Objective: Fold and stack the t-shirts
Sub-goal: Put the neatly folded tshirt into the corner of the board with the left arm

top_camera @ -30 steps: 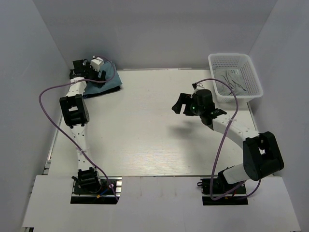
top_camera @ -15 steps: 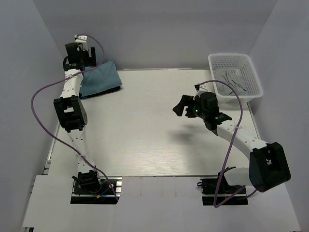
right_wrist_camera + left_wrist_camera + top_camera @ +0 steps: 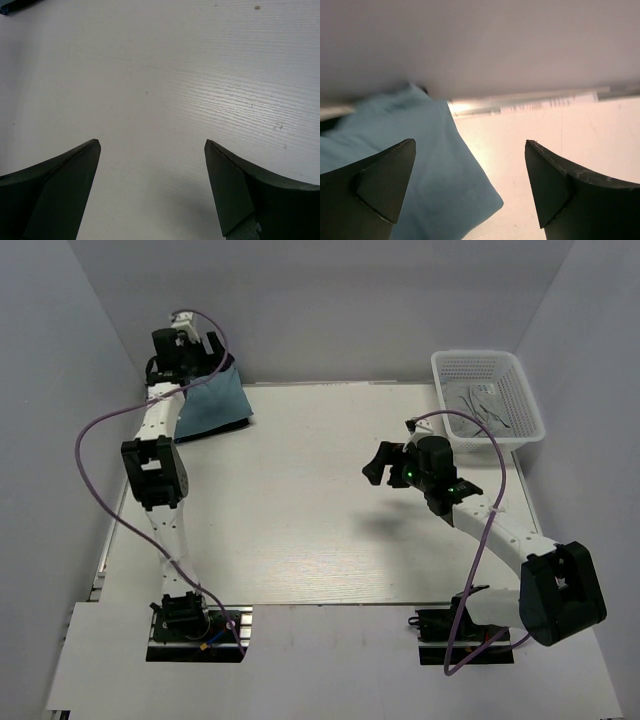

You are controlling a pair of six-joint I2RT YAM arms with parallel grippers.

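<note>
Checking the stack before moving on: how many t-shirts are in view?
2: folded teal t-shirt at the far-left corner; black t-shirt only a dark sliver under it. More could be hidden beneath.

teal t-shirt (image 3: 218, 405): soft matt cloth | table (image 3: 300, 510): matt wood-grain | basket (image 3: 478, 354): white plastic mesh

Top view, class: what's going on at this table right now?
Two robot arms are working on folding and stacking t-shirts. The teal t-shirt lies folded in the far left corner, on a black t-shirt whose edge peeks out. The left gripper hangs open above that pile, holding nothing. The right gripper hovers open over the table, empty. A white basket sits far right.
</note>
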